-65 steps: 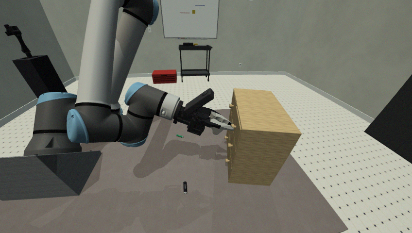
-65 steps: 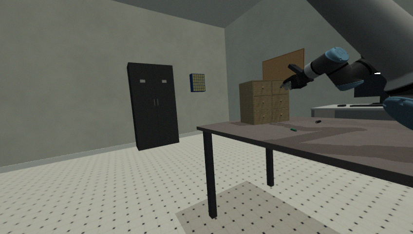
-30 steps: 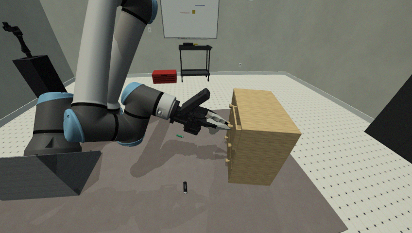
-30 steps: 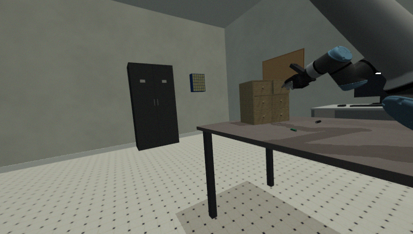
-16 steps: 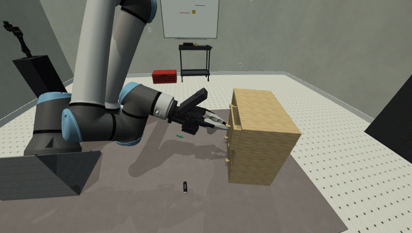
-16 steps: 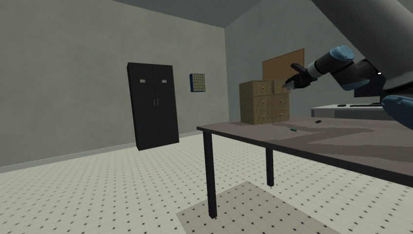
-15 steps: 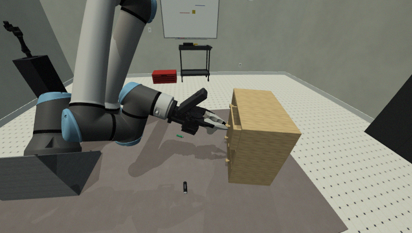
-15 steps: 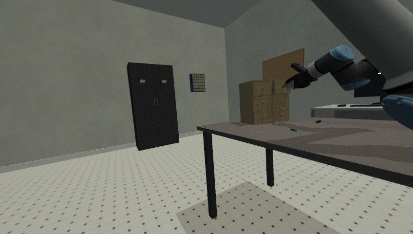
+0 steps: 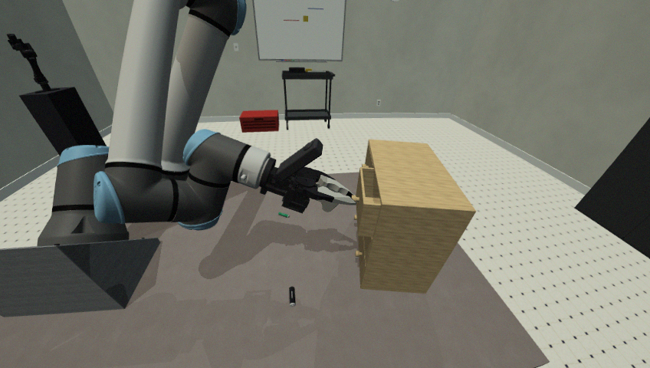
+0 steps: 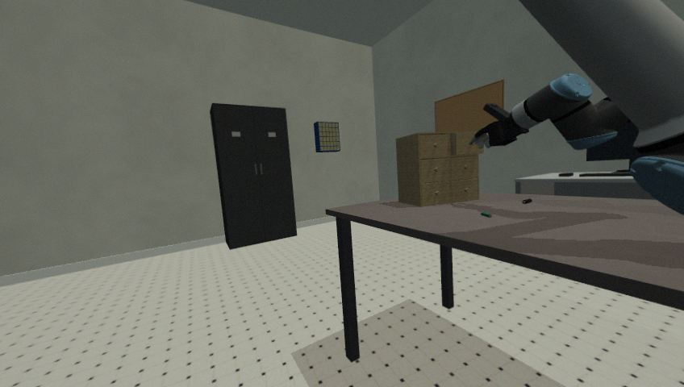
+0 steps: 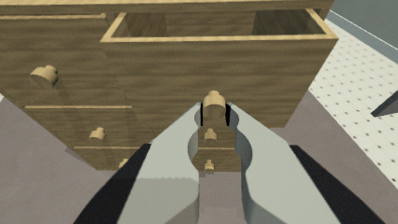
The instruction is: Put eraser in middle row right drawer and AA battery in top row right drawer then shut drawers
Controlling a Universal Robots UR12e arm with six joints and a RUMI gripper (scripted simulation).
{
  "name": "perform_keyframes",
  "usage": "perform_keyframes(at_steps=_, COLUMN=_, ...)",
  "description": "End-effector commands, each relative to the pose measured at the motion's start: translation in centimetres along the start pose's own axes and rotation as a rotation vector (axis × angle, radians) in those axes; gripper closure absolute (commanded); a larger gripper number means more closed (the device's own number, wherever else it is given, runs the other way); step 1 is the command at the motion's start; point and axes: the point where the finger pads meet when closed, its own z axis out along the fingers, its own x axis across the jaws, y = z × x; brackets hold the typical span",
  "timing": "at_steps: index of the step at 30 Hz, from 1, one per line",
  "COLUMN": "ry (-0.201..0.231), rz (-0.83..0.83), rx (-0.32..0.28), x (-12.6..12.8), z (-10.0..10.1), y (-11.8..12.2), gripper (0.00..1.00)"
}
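Pale grey fingers of the two-jaw gripper [image 9: 355, 201] [image 10: 473, 142] [image 11: 214, 114] are set narrowly around a round, light wooden knob [image 9: 356, 198] [image 11: 214, 104], which is held between them. By this knob the top-row right drawer [image 9: 376, 218] [image 10: 465, 143] [image 11: 210, 65] is held partly pulled out, its open top seen from the wrist. It belongs to an upright light-brown wooden chest [image 9: 419, 177] [image 10: 407, 170] [image 11: 163, 6] with three rows of two drawers; the other five drawers, the middle-row right one included, are seen shut.

The chest is borne by a brown-grey table [image 9: 255, 337] [image 10: 576, 232] [image 11: 37, 187] with dark edges. On the table, outside the chest, two small items are seen lying apart: a green cylinder [image 9: 283, 215] [image 10: 485, 214], and a black cylinder with a silvery end [image 9: 292, 296] [image 10: 527, 201]. The black one is shaped like the AA battery; whether the green one is the eraser cannot be told.

Farther off, a red toolbox [image 9: 259, 121] is placed on the floor beside a black two-shelf cart [image 9: 307, 76].
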Motion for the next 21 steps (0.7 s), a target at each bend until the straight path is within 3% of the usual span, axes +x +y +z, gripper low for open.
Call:
perform_keyframes(at_steps=1, ry=0.000, rz=0.000, rx=0.001, x=0.0, z=-0.4, y=0.1, gripper=0.93)
perform_keyframes(at_steps=21, ry=0.000, rz=0.000, rx=0.001, x=0.0, z=-1.6, y=0.5, gripper=0.93)
